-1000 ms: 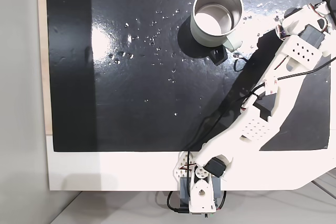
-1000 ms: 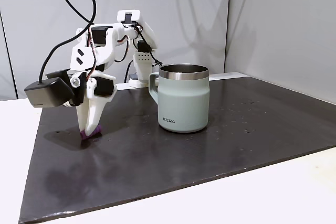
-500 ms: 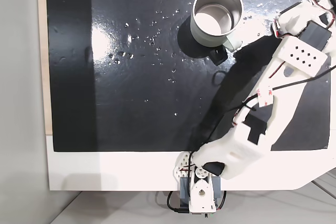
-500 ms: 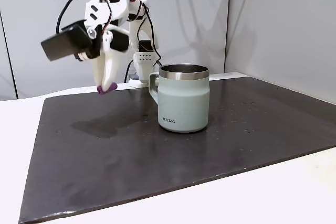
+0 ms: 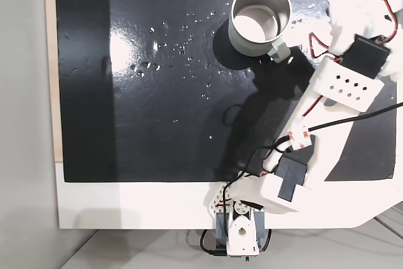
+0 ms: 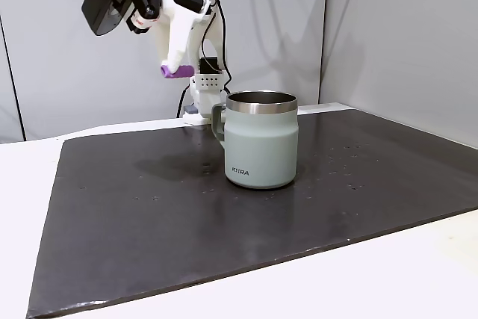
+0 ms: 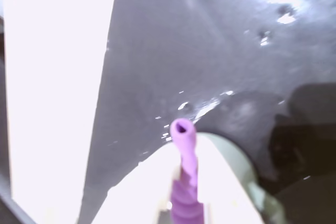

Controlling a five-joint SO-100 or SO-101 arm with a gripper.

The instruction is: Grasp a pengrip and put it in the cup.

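A: Black mat [image 6: 149,222] below, steel cup [image 6: 261,140] standing upright on it.

B: And the gripper [image 6: 178,65] hangs high, left of the cup in a fixed view, pinching the purple pengrip [image 6: 176,71].

A: Wrist view's blurry, but the pengrip [image 7: 184,145] probably pokes past the fingers [image 7: 147,182].

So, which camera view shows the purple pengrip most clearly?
The wrist view: the pengrip is close, with its open end and ribs visible between the white fingers. The side fixed view shows it small, held high, left of the cup. From above, the arm hides it.
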